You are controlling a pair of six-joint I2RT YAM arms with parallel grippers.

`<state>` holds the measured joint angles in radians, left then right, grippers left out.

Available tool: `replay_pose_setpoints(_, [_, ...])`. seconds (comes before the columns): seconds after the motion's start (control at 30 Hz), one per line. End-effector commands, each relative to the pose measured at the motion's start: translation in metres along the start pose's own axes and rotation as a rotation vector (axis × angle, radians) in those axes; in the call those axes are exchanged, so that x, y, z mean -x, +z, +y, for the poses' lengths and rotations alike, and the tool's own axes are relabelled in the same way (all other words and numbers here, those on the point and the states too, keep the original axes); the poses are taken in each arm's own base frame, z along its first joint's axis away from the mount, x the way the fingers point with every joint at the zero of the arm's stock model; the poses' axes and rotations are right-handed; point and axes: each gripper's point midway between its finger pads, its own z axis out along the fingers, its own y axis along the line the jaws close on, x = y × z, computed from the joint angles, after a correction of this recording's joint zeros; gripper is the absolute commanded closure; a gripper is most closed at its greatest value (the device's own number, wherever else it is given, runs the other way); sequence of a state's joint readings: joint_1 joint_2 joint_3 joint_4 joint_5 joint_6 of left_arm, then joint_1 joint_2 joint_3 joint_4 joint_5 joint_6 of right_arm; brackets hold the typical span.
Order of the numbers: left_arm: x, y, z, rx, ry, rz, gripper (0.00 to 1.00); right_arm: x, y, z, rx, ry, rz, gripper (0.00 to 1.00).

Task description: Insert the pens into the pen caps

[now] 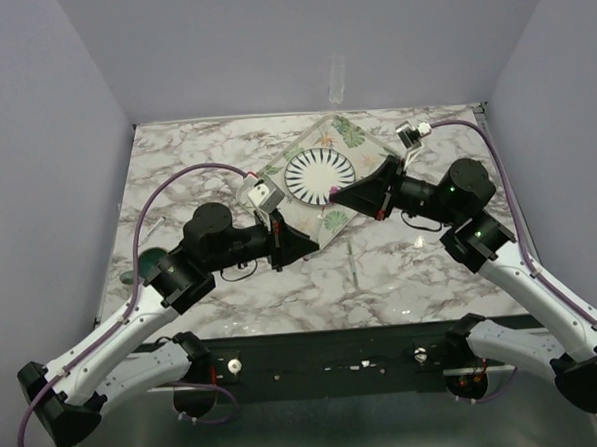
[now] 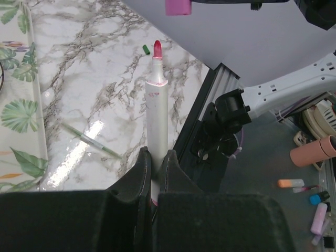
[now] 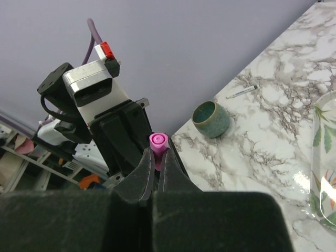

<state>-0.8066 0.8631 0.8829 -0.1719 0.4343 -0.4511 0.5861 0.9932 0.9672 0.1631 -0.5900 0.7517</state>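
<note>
Pen and cap held apart, not yet joined

The left gripper [image 2: 156,160] is clamped on the white pen [image 2: 157,100], its red tip pointing away from the fingers, just off the near corner of the leaf-print tray [image 1: 352,133]. The right gripper [image 3: 156,157] pinches the pink cap [image 3: 158,140] over that tray's near side. If tip and cap mouth meet off-axis (the hold on the cap looks shallow), the cap could twist loose or the tip could smear its rim.
</note>
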Motion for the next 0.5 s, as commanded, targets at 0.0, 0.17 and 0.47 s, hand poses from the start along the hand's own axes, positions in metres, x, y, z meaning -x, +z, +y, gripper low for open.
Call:
replay_pose_setpoints(0.0, [0.012,-0.002,-0.004,0.004,0.007,-0.040,1.00,-0.003,0.002,-0.003,-0.027,0.013,-0.009,0.99])
replay_pose_setpoints(0.17, [0.017,-0.006,-0.005,0.011,0.018,-0.058,1.00,-0.009,0.005,-0.006,-0.054,0.016,-0.002,0.99])
replay_pose_setpoints(0.47, [0.014,-0.007,-0.004,0.016,0.021,-0.053,1.00,-0.002,0.013,-0.012,-0.091,0.002,-0.009,0.99])
